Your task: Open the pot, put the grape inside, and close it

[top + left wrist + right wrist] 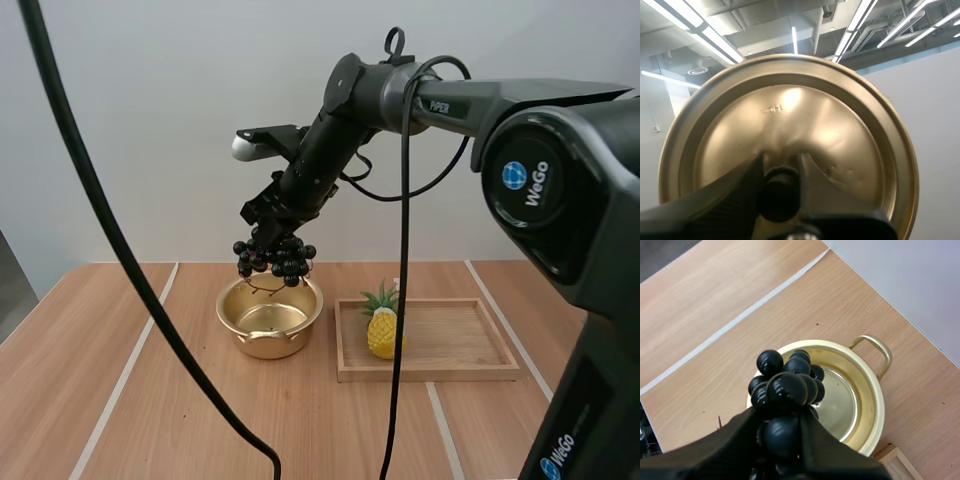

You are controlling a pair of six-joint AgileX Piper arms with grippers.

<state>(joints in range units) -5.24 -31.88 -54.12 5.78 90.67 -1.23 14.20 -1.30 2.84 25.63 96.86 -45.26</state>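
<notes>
A light wooden table carries an open gold pot near its centre, a wooden tray just beside it at three o'clock.

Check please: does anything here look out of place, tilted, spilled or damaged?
Nothing stands out. The round golden metal pot stands upright and open, the bunch of dark grapes hangs from the right gripper above it, and the left gripper holds the golden lid by its black knob.
</notes>
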